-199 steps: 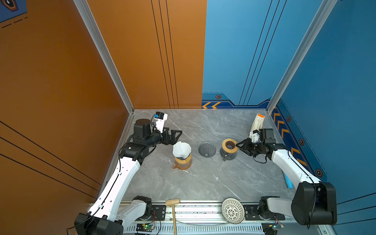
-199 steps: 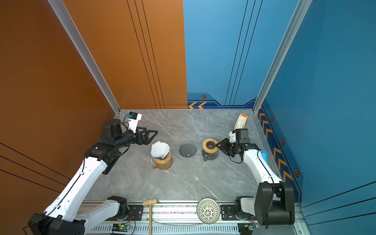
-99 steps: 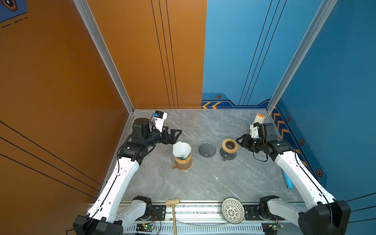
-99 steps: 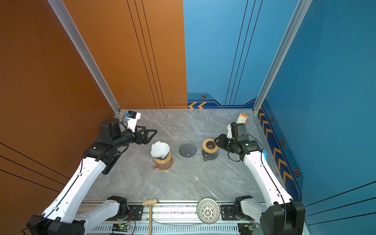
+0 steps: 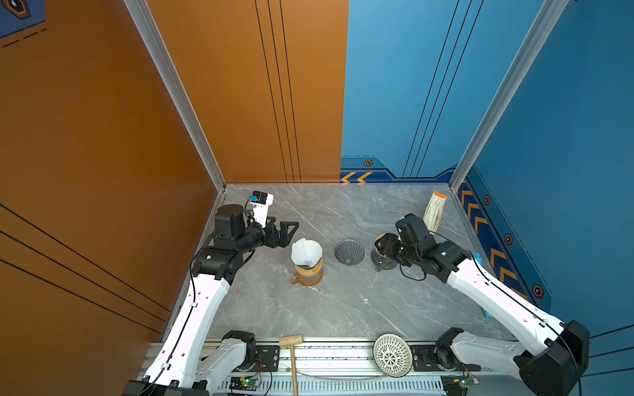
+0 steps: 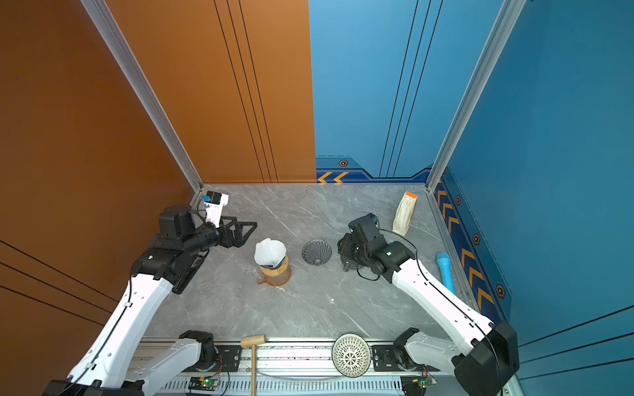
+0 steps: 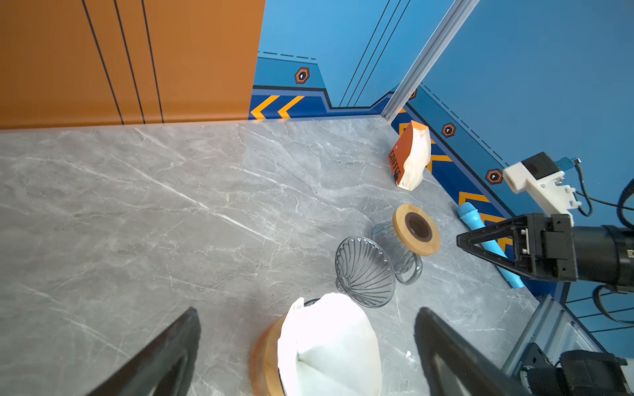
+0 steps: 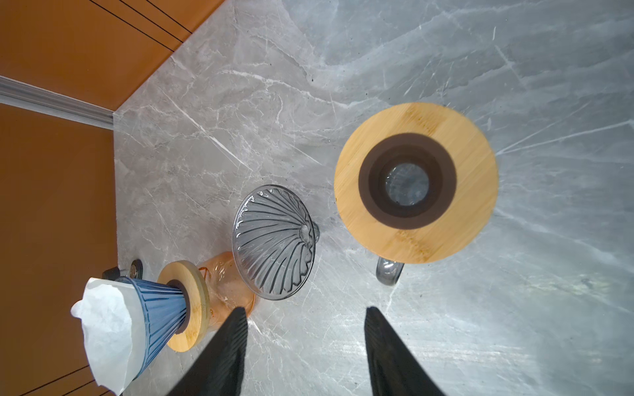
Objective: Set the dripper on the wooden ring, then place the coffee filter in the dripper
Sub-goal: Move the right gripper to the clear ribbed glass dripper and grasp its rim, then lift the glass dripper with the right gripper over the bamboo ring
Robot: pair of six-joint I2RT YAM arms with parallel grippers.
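Left end effector [image 5: 286,226], spread wide and empty, hovers just beside the white coffee filter [image 5: 306,252], which sits in the blue dripper [image 8: 161,308] atop an amber carafe [image 5: 307,276]; my right end effector [image 8: 305,310], jaws parted over the worktop [image 5: 343,301], grips nothing, so the filter looks placed.

One word only — "COFFEE", printed down the orange side of the bag [image 7: 398,161].

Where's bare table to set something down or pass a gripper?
Free: the table's wide front strip, between the vessel row and the front rail; also back middle, between left gripper and coffee bag. Crowded: the row itself: filter-topped carafe, loose dripper, lidded jug, right gripper beside it.
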